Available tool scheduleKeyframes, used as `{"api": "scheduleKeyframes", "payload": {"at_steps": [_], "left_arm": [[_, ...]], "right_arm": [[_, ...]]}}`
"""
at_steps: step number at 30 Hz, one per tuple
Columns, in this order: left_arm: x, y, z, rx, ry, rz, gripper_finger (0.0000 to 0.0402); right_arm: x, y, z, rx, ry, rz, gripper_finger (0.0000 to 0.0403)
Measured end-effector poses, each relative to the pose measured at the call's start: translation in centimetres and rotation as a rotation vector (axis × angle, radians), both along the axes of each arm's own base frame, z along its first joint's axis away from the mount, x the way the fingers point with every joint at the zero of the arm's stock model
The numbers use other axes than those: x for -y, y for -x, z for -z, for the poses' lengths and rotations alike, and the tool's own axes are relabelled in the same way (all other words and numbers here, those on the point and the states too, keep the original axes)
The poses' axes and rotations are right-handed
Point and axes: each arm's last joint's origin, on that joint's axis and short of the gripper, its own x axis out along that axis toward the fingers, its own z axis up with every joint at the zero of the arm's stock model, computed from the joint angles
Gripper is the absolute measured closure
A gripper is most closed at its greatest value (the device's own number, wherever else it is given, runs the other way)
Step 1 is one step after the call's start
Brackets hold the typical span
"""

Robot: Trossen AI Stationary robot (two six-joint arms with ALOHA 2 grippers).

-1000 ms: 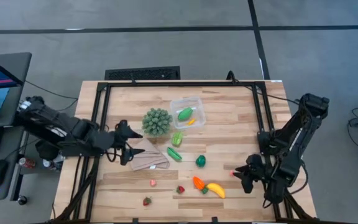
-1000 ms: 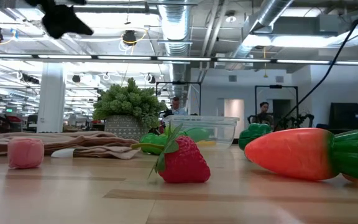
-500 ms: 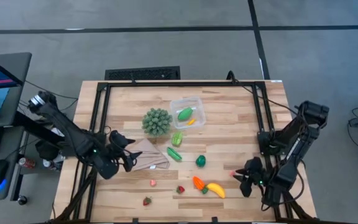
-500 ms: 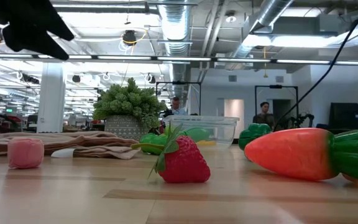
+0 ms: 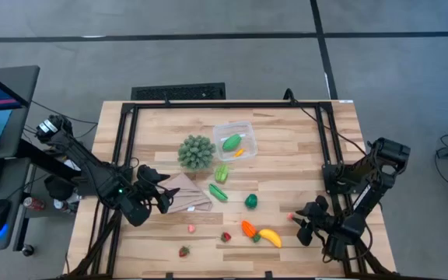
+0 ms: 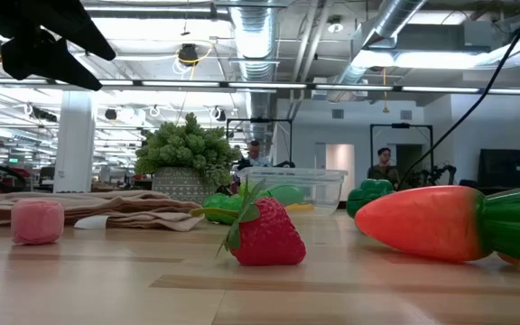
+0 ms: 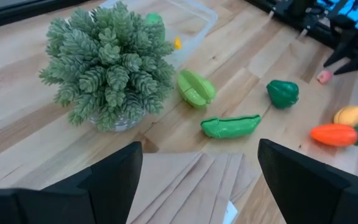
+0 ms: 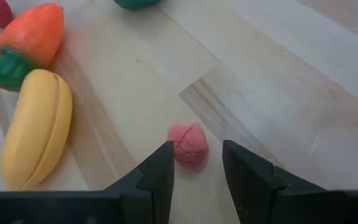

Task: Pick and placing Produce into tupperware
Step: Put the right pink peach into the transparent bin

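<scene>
Tupperware (image 5: 234, 141) beside spiky green ball (image 5: 196, 152), tan cloth (image 5: 185, 194) nearby

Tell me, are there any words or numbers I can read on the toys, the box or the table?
None: no words or numbers can be read in any view.
The clear tupperware shows no label.
The toy carrot, banana and strawberry are plain.
A small white tag on the tan cloth is too small to tell.
</scene>
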Motion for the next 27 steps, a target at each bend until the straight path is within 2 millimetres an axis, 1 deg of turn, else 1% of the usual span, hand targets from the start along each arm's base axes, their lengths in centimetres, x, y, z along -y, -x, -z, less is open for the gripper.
{"api": "scheduleKeyframes", "payload": {"at_steps": [9,22,27], "left_arm": [[-0.1,0.0,0.0,0.010,0.005,-0.014,0.0091],[-0.4,-0.1,0.0,-0.006,-0.013,-0.026,0.0091],[-0.5,0.0,0.1,-0.015,-0.021,-0.025,0.0091]], "right_arm": [[-0.2,-0.3,0.7,0.009,0.005,0.006,0.0275],[0.3,-1.4,0.7,0.004,0.043,0.011,0.0275],[0.5,-1.7,0.7,-0.028,0.034,0.020,0.0275]]}}
